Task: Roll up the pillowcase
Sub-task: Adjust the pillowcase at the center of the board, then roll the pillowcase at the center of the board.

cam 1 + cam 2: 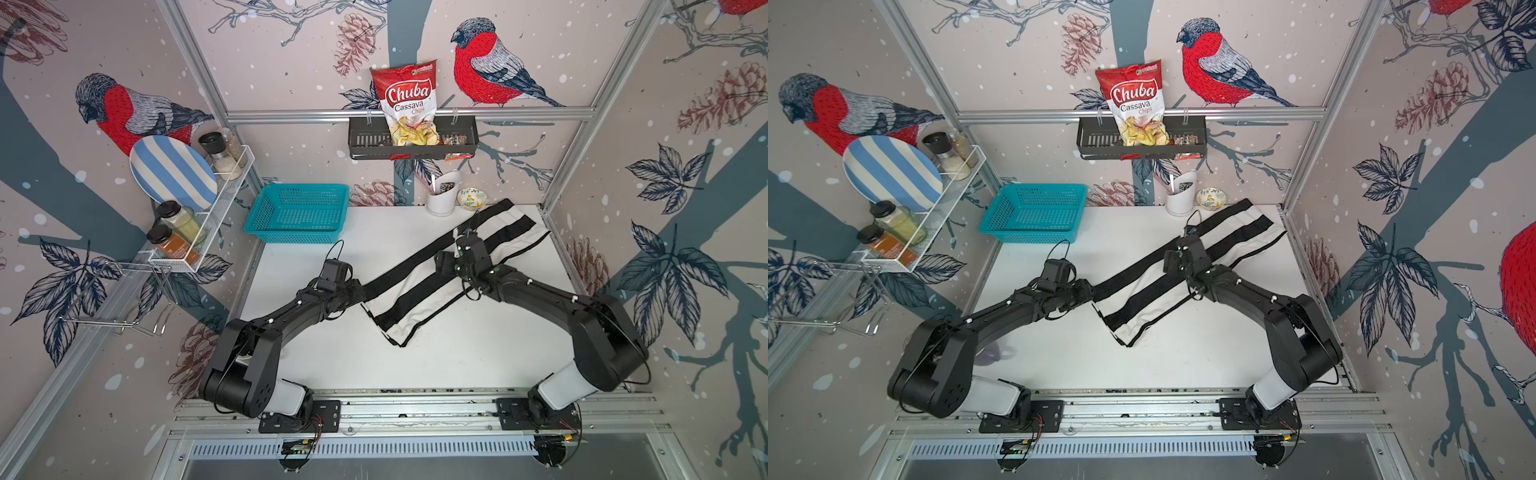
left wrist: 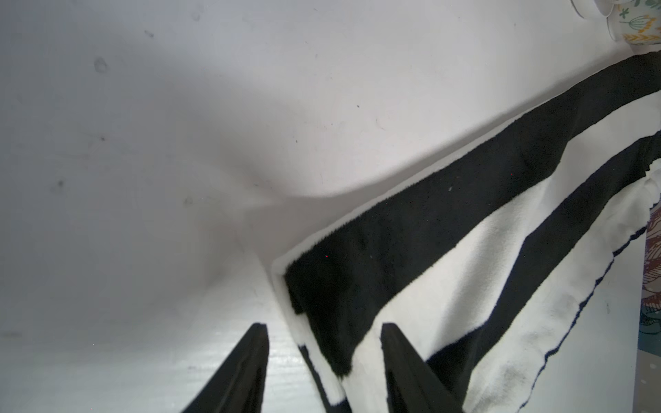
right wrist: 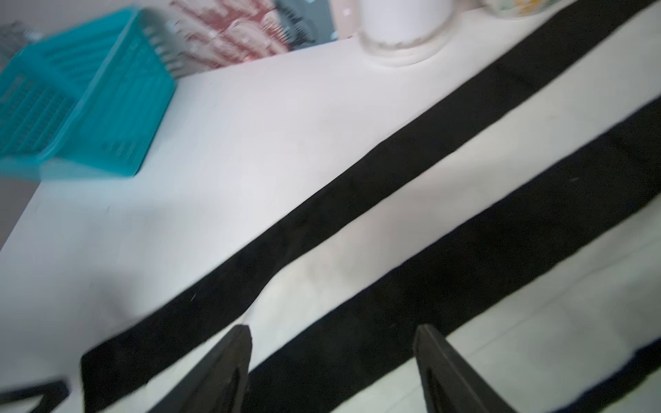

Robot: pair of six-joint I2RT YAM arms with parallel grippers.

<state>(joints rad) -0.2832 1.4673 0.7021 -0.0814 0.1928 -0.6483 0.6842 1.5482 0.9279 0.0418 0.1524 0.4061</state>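
My left tool (image 2: pixel 323 327) stands released. Its jaws are apart on either side of the near end of the pillowcase (image 2: pixel 447 250), one finger over the bare surface (image 2: pixel 143 178) and the other over the fabric. I judge it is placed so to close on that short edge and begin the roll. My right tool (image 3: pixel 334 327) moves wide apart above the stripes midway along, grasping nothing. The pillowcase lies as a long flat strip, slanting from the middle of the surface to its far right corner. Its far end is near the white holder (image 1: pixel 440 203) and well apart from the teal basket (image 1: pixel 291 235). No roll is formed yet.
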